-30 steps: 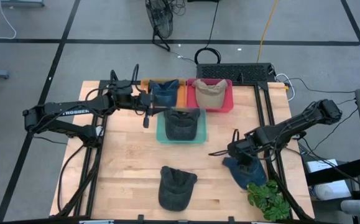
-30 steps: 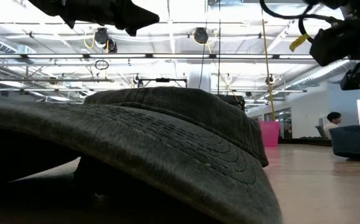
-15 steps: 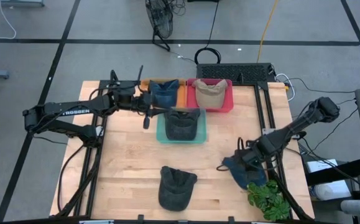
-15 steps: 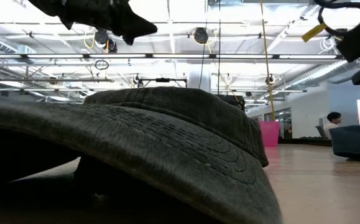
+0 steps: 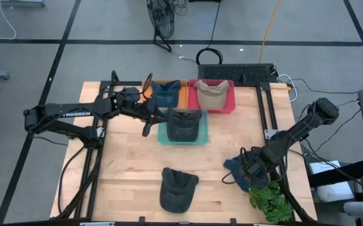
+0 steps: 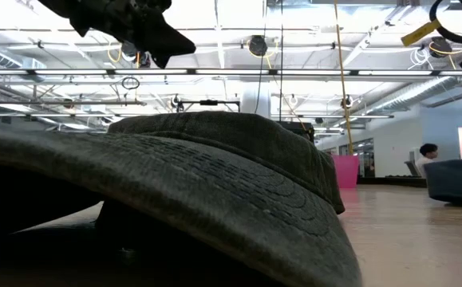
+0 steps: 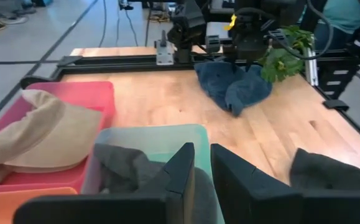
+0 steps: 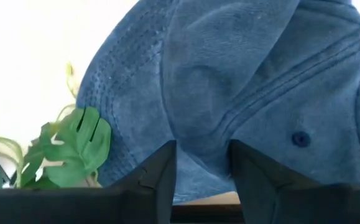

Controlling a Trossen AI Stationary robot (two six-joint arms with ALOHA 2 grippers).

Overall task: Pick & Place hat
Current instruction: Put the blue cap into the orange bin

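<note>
A blue hat (image 5: 239, 171) lies on the table near its right edge, beside a green plant (image 5: 270, 201). My right gripper (image 5: 250, 167) hangs open right over it. In the right wrist view, the blue hat (image 8: 242, 87) fills the picture beyond the open fingers (image 8: 158, 177); whether they touch it does not show. My left gripper (image 5: 146, 130) is slightly open and hovers at the left edge of the teal tray (image 5: 162, 139), which holds a dark grey hat (image 5: 184, 125). Another dark grey hat (image 5: 178, 188) rests on the table near its near edge.
An orange tray with a blue hat (image 5: 166, 93) and a pink tray with a tan hat (image 5: 210, 94) stand along the far edge. The plant (image 8: 74, 149) is close beside the right gripper. Bare wood lies between the teal tray and the near grey hat. A person (image 6: 428, 151) is in the room behind.
My right gripper has moved toward the table's near edge and down over the blue hat, staying open. My left gripper has drifted slightly toward the near edge beside the teal tray. No hat has moved.
</note>
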